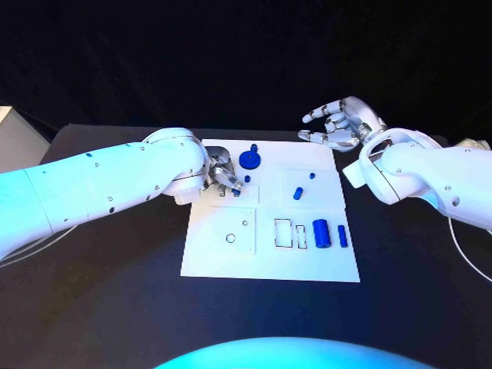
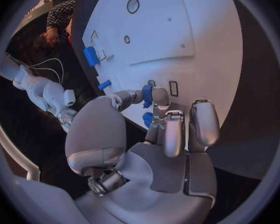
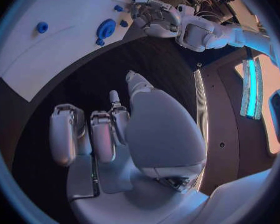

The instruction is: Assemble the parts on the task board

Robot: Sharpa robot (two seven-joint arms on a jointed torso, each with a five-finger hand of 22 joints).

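The white task board (image 1: pixel 270 254) lies in the middle of the black table (image 1: pixel 113 307), with its long side running from the bottom of the frame toward the top.

Nearest to the bottom, at the lower right of the board, two blue parts lie side by side. The fat blue roller (image 1: pixel 321 233) and the thin blue stick (image 1: pixel 343 236) both point straight up and down in the frame. Just left of them are two small box outlines drawn on the board.

A bit higher, near the middle right, a short blue peg (image 1: pixel 298 193) lies a little tilted, its long way going from lower left to upper right. A tiny blue bit (image 1: pixel 310 177) sits just above it.

At the left middle of the frame, the left hand (image 1: pixel 222 175) is over the left side of the board. Its fingers are bent in close together, and in the left wrist view they pinch a small blue piece (image 2: pixel 147 95). A second small blue piece (image 2: pixel 147 118) sits right beside those fingers.

Higher up, near the top edge of the board, a round blue wheel (image 1: pixel 250 161) lies flat.

Farthest away, at the upper right, the right hand (image 1: pixel 340 123) hangs past the top right corner of the board. Its fingers are loosely curled and apart, with nothing in them.
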